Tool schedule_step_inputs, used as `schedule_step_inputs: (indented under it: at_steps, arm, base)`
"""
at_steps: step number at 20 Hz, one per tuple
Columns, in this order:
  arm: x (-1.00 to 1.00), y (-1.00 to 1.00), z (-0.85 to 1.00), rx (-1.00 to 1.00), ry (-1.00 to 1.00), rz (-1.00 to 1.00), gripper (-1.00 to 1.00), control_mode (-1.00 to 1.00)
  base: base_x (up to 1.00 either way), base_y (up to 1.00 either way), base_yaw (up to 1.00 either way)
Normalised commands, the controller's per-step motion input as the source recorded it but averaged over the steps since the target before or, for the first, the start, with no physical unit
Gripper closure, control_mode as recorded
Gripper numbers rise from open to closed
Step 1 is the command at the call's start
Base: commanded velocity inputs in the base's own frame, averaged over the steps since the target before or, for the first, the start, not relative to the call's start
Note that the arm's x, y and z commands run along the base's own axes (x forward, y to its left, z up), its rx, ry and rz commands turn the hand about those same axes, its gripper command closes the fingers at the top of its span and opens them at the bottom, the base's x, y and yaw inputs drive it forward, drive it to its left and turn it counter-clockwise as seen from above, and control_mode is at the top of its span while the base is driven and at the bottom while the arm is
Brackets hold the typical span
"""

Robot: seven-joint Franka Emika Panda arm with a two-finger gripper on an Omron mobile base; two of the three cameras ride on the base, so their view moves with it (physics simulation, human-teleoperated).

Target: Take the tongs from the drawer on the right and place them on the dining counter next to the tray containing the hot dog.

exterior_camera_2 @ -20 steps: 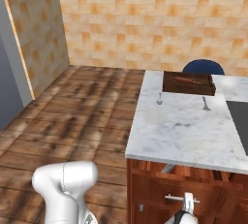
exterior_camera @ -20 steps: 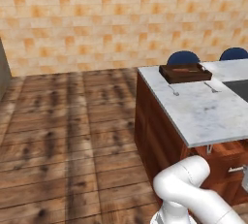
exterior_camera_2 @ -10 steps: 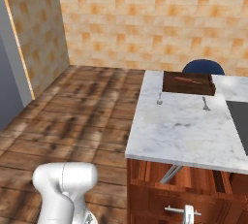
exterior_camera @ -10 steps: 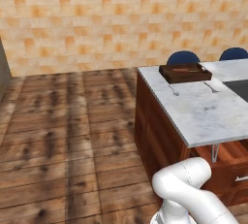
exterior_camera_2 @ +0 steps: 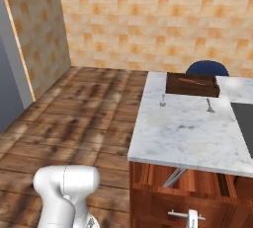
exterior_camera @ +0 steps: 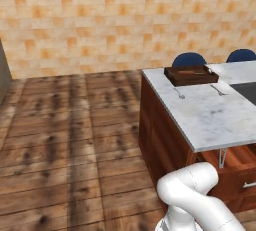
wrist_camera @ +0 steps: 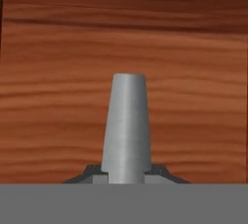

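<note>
Wooden plank flooring and a tan tiled wall surround the dining counter (exterior_camera_2: 188,133), whose marbled top carries the tray (exterior_camera_2: 192,85) at its far end, with the hot dog (exterior_camera_2: 193,80) lying inside. We see the drawer (exterior_camera_2: 192,192) pulled out beneath the near edge, and the tongs (exterior_camera_2: 174,176) lying flat in its interior. In the hand view, the gripper (wrist_camera: 127,169) closes on the handle (wrist_camera: 127,126), its dark fingertips (wrist_camera: 91,172) flanking the bar against the drawer front.
</note>
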Motion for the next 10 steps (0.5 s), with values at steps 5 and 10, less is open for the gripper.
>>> schedule_step_inputs:
  at_steps: [5, 10]
  arm:
    - [-0.11, 0.0, 0.0, 0.0, 0.0, 0.0, -1.0, -1.0]
    - [-0.22, 0.0, 0.11, 0.0, 0.0, 0.0, -1.0, -1.0]
  base:
    - [0.0, 0.0, 0.0]
    - [0.0, 0.0, 0.0]
